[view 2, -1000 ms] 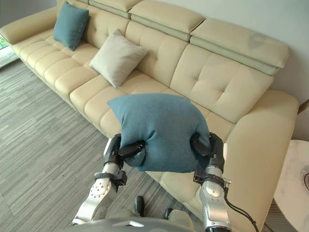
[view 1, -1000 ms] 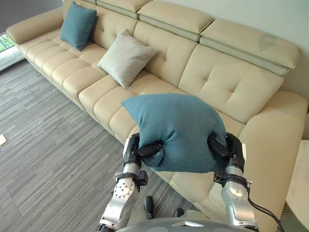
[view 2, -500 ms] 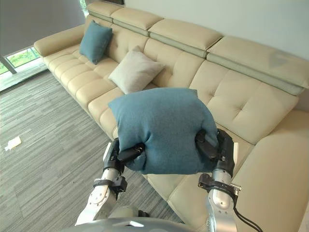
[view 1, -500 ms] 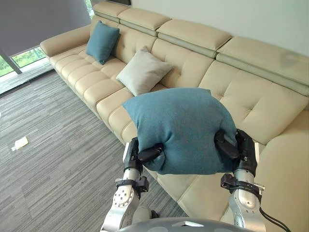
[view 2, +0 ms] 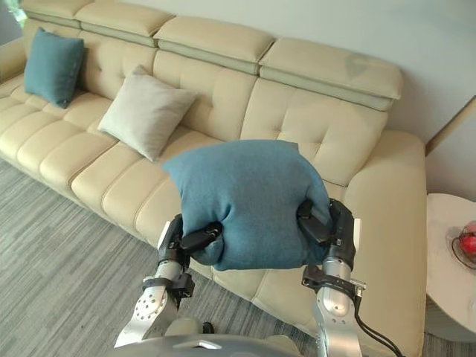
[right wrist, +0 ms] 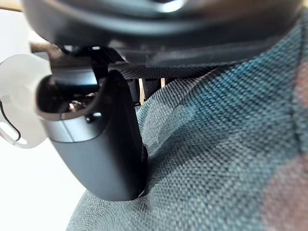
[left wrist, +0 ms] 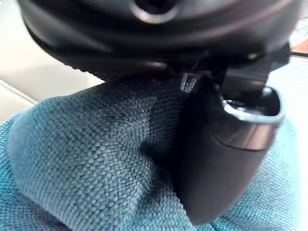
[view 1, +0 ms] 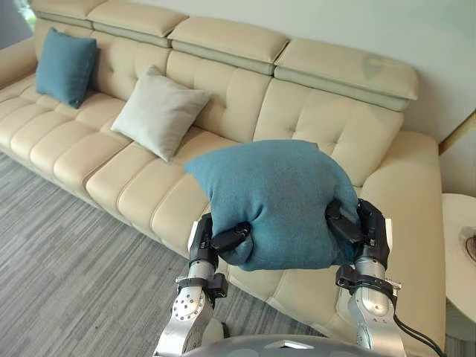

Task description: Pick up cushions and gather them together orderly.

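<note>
1. left hand (view 1: 204, 242) and right hand (view 1: 367, 227) pinch the teal cushion (view 1: 271, 201) at its lower sides, so it hangs level before the sofa (view 1: 327, 126).
2. grey cushion (view 1: 158, 111) lies further left, likely the gathering place.

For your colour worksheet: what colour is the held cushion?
Teal blue; the cushion shows best in the left eye view.

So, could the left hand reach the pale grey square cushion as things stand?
Probably not: the left hand is curled on the large teal fabric cushion with the right hand, and the pale grey square cushion lies farther off.
</note>
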